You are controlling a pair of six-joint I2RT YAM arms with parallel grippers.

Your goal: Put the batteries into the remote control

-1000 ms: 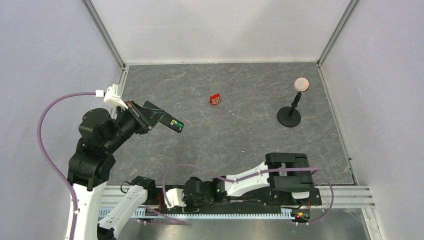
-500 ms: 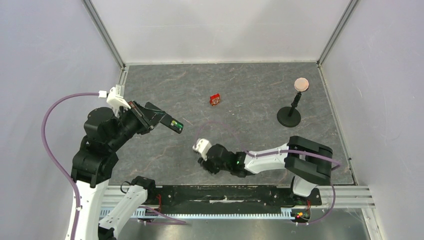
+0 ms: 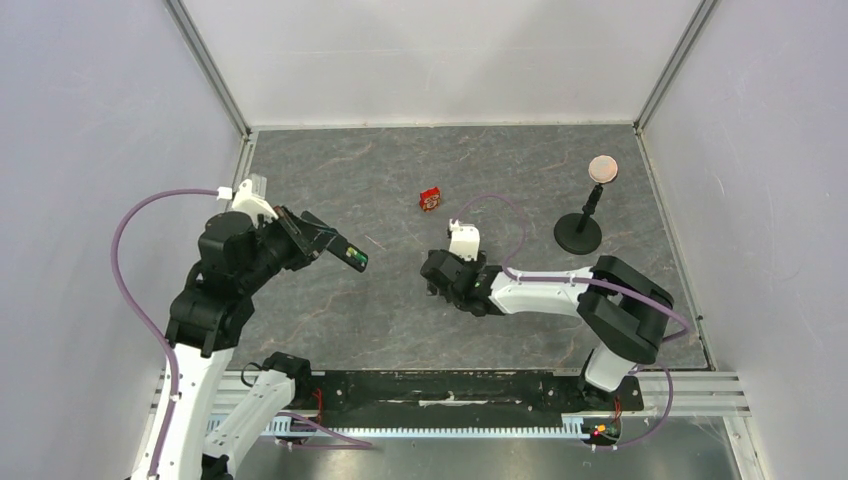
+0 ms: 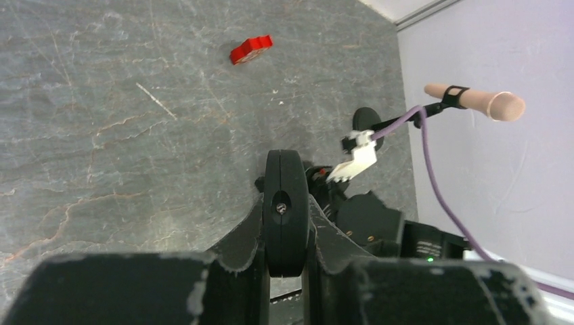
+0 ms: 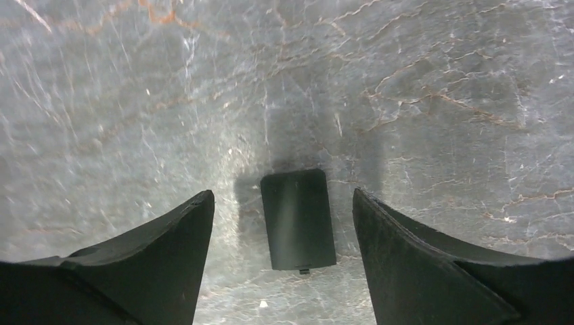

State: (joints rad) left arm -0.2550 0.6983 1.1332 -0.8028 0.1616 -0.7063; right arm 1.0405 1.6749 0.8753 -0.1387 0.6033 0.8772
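Note:
My left gripper (image 3: 318, 238) is shut on the remote control (image 3: 338, 247) and holds it in the air over the left part of the table. In the left wrist view the remote (image 4: 285, 203) shows end-on, clamped between the fingers of this gripper (image 4: 285, 227). A bright green battery (image 3: 355, 259) shows at the remote's far end; the dark battery I cannot make out. My right gripper (image 3: 438, 272) hangs low over the mid-table, open. Between the fingers of this gripper (image 5: 281, 203) a small flat black cover plate (image 5: 298, 219) lies on the table, untouched.
A small red-and-white box (image 3: 430, 199) lies at mid-back of the grey stone-patterned table (image 3: 520, 180). A black round-based stand with a tan disc (image 3: 580, 232) is at the right back. Metal frame rails and pale walls bound the table.
The right arm swung from the near rail out to mid-table and its jaws opened wider. The left arm sank slightly, still holding the remote.

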